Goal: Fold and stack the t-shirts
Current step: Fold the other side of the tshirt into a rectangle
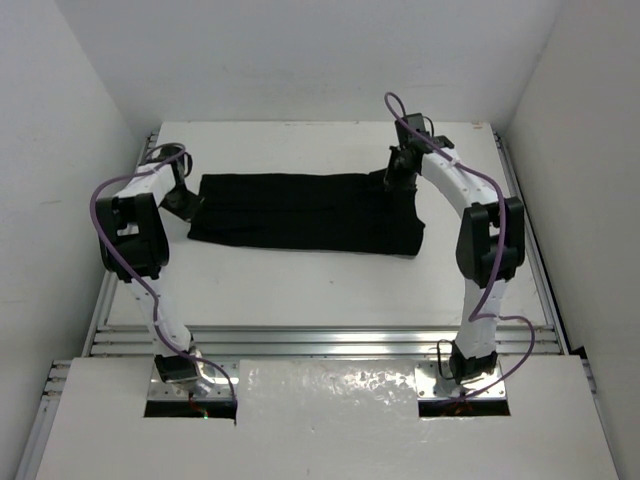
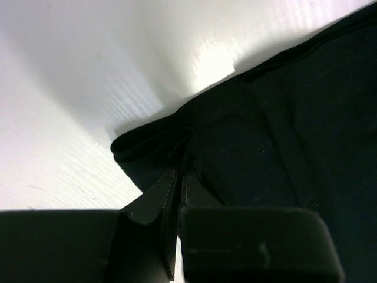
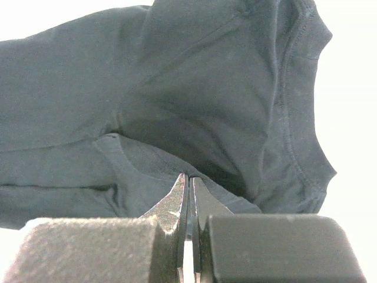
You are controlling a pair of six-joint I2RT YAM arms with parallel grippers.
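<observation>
Top view: one black shirt [image 1: 305, 212], lying as a long band across the far half of the surface [image 1: 300, 290]; two hands, left hand [image 1: 186, 200] at its left end, right hand [image 1: 398, 178] at its far right corner. Left wrist: fingers pressed together, pinching a rolled edge. Right wrist: fingers shut on nothing, above the cloth near the collar. Mid-fold, probably; next calls for lifting both ends evenly, then carrying over.

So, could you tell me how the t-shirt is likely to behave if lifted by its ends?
The t-shirt is probably floppy: it lies in soft folds, so it should sag between the left gripper and right gripper. It looks thin, so likely light. Pushed, it would probably bunch rather than slide.
</observation>
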